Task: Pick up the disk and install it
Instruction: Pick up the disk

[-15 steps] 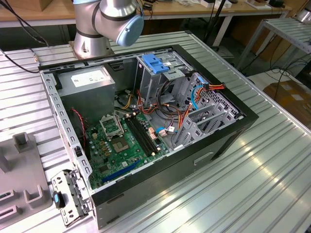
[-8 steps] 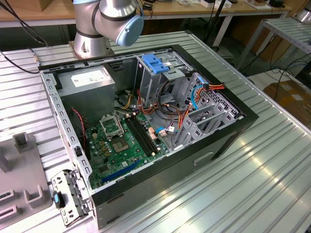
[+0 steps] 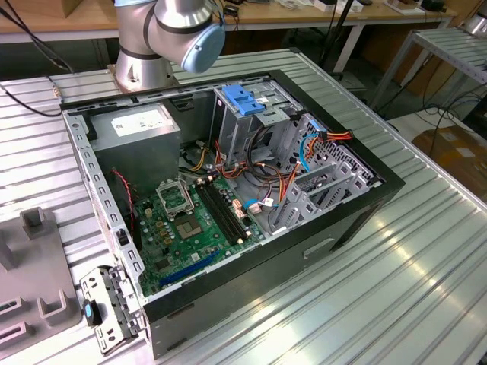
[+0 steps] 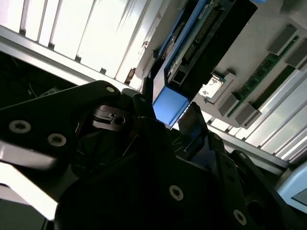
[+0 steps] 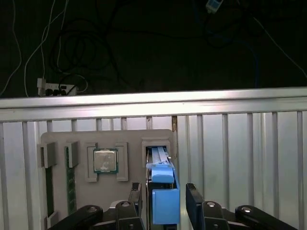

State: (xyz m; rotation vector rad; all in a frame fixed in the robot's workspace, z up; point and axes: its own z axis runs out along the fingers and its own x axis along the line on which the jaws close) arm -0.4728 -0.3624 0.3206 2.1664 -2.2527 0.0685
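The disk [image 5: 162, 168] stands on edge in a slot of a grey parts tray [image 5: 129, 139], with its blue plastic end [image 5: 165, 206] towards me. In the second wrist view the disk [image 4: 225, 28] shows a dark body, a connector row and the same blue end. My gripper [image 5: 163, 201] straddles that blue end in both wrist views, one black finger on each side with a small gap. The gripper [image 4: 169, 108] is open and holds nothing. In the exterior view the open computer case [image 3: 365, 205] lies on the ribbed metal table.
The tray also holds a processor chip [image 5: 104, 160] and a memory stick [image 5: 70, 187]. Inside the case are a grey drive cage [image 3: 251, 133] with a blue latch [image 3: 242, 99], a power-supply box [image 3: 137, 125], a motherboard [image 3: 190, 220] and loose cables. The arm's base [image 3: 144, 68] stands behind the case.
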